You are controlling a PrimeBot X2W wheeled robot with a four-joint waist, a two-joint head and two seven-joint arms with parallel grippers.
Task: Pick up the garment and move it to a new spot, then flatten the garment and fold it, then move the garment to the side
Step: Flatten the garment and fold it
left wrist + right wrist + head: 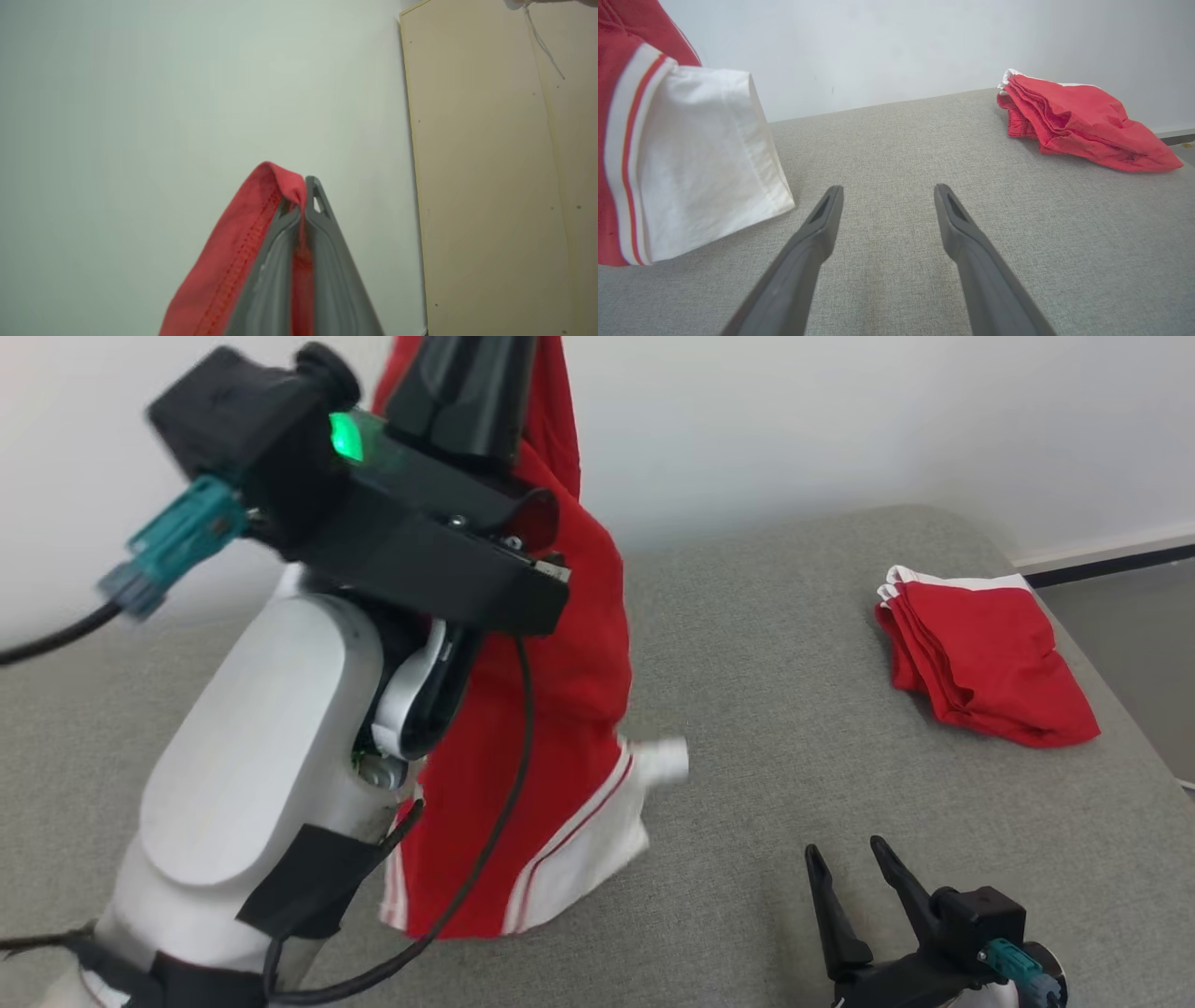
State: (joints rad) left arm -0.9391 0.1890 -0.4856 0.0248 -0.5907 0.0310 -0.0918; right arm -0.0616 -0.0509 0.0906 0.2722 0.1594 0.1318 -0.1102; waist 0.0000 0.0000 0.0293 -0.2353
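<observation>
A red garment [569,653] with white trim and a white sleeve hangs from my raised left gripper [467,392], its lower end reaching down to the grey surface [794,691]. In the left wrist view the left gripper [301,196] is shut on a red hemmed edge of the garment [233,261], pointing up at the wall. The garment's white sleeve [705,158] hangs at the left of the right wrist view. My right gripper [854,863] is low at the front right, open and empty [887,196], just above the grey surface.
A second red garment [985,658] lies folded at the far right of the grey surface [1083,121], near its edge. A pale wall runs behind. A beige panel [495,168] stands at the right of the left wrist view.
</observation>
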